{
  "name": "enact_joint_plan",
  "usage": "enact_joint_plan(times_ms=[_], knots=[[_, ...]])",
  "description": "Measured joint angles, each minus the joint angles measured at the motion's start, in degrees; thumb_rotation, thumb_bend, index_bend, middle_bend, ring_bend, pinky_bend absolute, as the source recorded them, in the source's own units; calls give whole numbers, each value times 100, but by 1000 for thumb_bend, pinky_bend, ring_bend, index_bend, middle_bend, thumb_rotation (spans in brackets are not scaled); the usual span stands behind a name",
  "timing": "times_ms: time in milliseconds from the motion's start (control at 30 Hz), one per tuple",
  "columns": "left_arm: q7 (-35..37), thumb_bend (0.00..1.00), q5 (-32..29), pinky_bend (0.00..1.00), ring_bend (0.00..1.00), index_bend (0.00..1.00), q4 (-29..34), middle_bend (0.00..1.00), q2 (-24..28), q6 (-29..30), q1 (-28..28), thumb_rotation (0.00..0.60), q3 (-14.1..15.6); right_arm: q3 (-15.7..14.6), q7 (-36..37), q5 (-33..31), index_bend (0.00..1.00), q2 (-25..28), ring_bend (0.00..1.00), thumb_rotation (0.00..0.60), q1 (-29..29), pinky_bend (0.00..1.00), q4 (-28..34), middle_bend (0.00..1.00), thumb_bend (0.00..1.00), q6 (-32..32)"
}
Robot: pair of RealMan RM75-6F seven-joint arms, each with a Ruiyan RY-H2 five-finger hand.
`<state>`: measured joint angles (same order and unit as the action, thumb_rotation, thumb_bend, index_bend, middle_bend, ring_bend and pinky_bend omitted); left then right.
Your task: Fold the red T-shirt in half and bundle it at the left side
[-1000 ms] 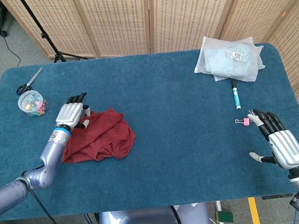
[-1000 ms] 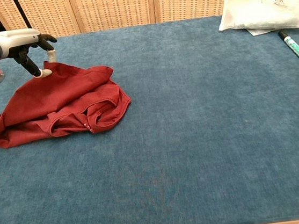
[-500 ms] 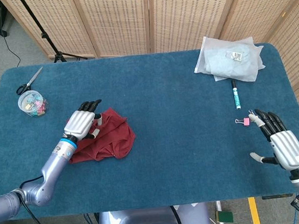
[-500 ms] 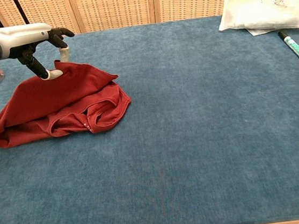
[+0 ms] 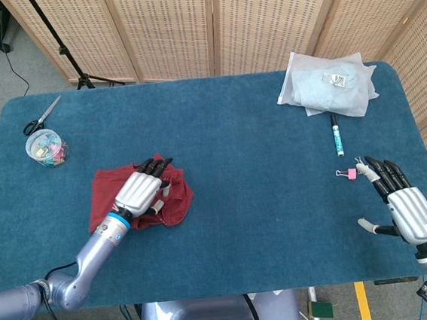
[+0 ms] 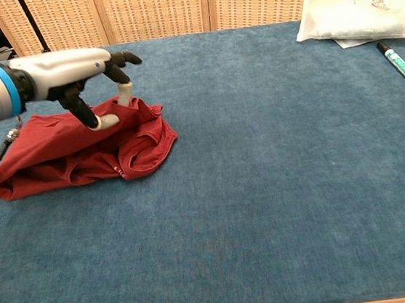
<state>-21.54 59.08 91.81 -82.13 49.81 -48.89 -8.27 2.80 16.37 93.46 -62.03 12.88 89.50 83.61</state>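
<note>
1. The blue table [image 5: 263,200] fills both views, covered in a carpet-like cloth, with wicker screens [image 5: 185,26] standing behind its far edge.
2. The red T-shirt [image 5: 103,197] lies crumpled in a low heap on the left half of the table, well in from the left edge. In the chest view [image 6: 57,157] its folds pile up toward the right end, where the neckline curls.
3. The left hand [image 5: 142,193] is over the right part of the T-shirt, palm down, its arm reaching in from the near left corner. In the chest view [image 6: 80,70] the thumb and one finger point down and their pale tips touch the cloth at the top of the heap; the other fingers stretch forward above it. Whether any cloth is pinched between the tips I cannot tell.
4. The right hand [image 5: 399,202] hovers above the table near its right edge, palm down, fingers spread and extended, holding nothing. It does not show in the chest view.
5. A white plastic bag [image 5: 328,82] lies at the far right corner of the table.
6. A clear tub of coloured clips [image 5: 46,147] stands near the far left edge, with scissors [image 5: 41,116] lying just behind it.
7. A marker pen [image 5: 337,136] lies just in front of the bag.
8. A small pink binder clip [image 5: 346,173] shows just beside the right hand's fingertips in the head view.
</note>
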Motion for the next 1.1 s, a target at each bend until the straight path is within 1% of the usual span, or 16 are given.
enact_joint_plan(times_ms=[67, 133, 167, 233, 267, 300, 367, 400, 467, 533, 933, 1100], knots=[[-25, 467, -15, 0, 0, 770, -12, 0, -83, -9, -22, 600, 31, -3, 5, 10, 0, 7, 0, 600, -3, 0, 6, 0, 0, 10], [-21, 418, 3, 0, 0, 728, -39, 0, -169, -28, -38, 600, 69, -8, 9, 18, 0, 16, 0, 600, -9, 0, 14, 0, 0, 17], [-9, 390, 21, 0, 0, 693, -52, 0, -202, -41, -42, 600, 87, -10, 12, 21, 0, 20, 0, 600, -10, 0, 17, 0, 0, 18], [46, 335, 66, 0, 0, 581, -69, 0, -240, -86, -48, 600, 123, -14, 16, 25, 0, 29, 0, 600, -13, 0, 23, 0, 0, 19], [73, 295, 88, 0, 0, 463, -71, 0, -246, -108, -49, 600, 137, -15, 17, 25, 0, 33, 0, 600, -14, 0, 26, 0, 0, 18], [98, 246, 122, 0, 0, 302, -69, 0, -247, -132, -51, 600, 156, -18, 16, 26, 0, 36, 0, 600, -14, 0, 30, 0, 0, 16], [132, 160, 184, 0, 0, 76, -62, 0, -243, -147, -50, 600, 178, -20, 15, 27, 0, 38, 0, 600, -14, 0, 34, 0, 0, 11], [162, 117, 228, 0, 0, 17, -59, 0, -242, -144, -46, 600, 186, -21, 13, 28, 0, 39, 0, 600, -13, 0, 36, 0, 0, 7], [223, 37, 306, 0, 0, 0, -62, 0, -252, -118, -36, 600, 186, -25, 8, 32, 0, 39, 0, 600, -11, 0, 38, 0, 0, 1], [326, 2, 436, 0, 0, 0, -82, 0, -275, -66, -16, 600, 180, -30, 7, 39, 0, 40, 0, 600, -9, 0, 45, 0, 0, -4], [1419, 0, 1487, 0, 0, 0, -352, 0, -411, 367, 181, 600, 160, -35, -1, 48, 0, 52, 0, 600, -21, 0, 69, 0, 0, 14], [1868, 0, 1772, 0, 0, 0, -462, 0, -294, 516, 266, 600, 135, -39, -5, 54, 0, 52, 0, 600, -16, 0, 78, 0, 0, 1]])
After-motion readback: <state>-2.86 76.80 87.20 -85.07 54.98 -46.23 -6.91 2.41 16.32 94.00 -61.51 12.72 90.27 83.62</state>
